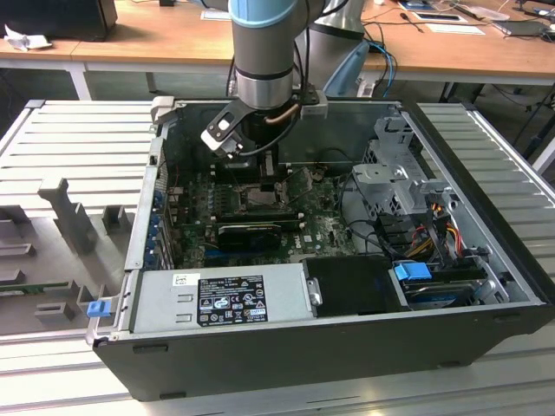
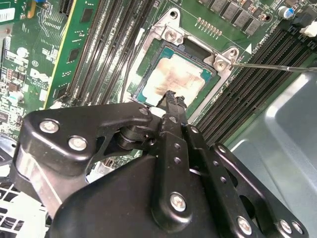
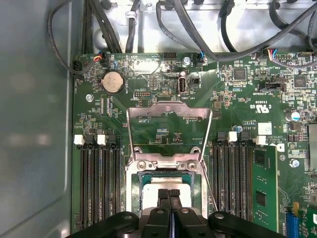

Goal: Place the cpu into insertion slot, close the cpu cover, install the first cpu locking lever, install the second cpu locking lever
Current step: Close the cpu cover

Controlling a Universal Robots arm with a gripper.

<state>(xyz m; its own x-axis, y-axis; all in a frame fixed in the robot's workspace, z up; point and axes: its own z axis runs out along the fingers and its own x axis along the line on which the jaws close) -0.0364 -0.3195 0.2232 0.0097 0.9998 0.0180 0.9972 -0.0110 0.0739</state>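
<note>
The cpu (image 2: pixel 171 74), a flat square chip with a dull silver top, lies in the insertion slot (image 2: pixel 210 85) on the green motherboard, and also appears in the first wrist view (image 3: pixel 153 189). The cpu cover (image 3: pixel 169 110), a thin silvery frame with a big square cut-out, stands swung back off the slot. A thin wire locking lever (image 2: pixel 272 66) sticks out beside the socket, loose from the cover. My gripper (image 2: pixel 171 96) is shut with nothing held, its tips at or just above the chip's top (image 3: pixel 169 192). In the exterior view the gripper (image 1: pixel 269 178) reaches down into the open case.
Memory slots (image 3: pixel 99 183) flank the socket on both sides. A long black card (image 1: pixel 251 232) lies just in front of the socket, with the power supply box (image 1: pixel 221 299) nearer still. Cables (image 3: pixel 198 29) run behind the board, and a drive cage (image 1: pixel 395 178) stands at the exterior view's right.
</note>
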